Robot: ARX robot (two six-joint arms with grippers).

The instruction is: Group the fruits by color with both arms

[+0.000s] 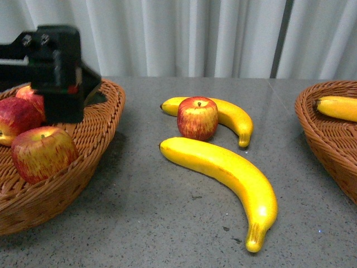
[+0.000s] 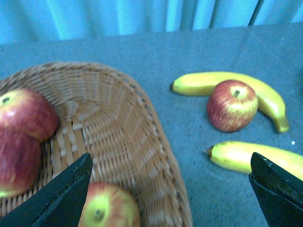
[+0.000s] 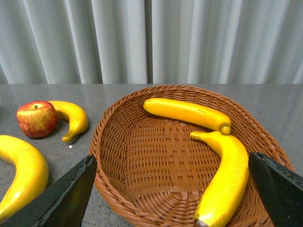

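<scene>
Front view: grey speckled desk (image 1: 139,223) before pale pleated curtains (image 1: 195,33). At the desk's left edge a wicker basket (image 1: 95,167) holds three red apples (image 1: 43,153), with the left arm (image 1: 56,72) above it. The left gripper (image 2: 170,163) is spread wide, holding nothing. Mid-desk, a loose apple (image 1: 197,118) sits just beside the rear banana (image 1: 237,118); the front banana (image 1: 228,173) lies nearer the front edge. At the right edge, a second basket (image 3: 111,146) holds two bananas (image 3: 187,112); the right gripper (image 3: 171,161) is likewise released.
</scene>
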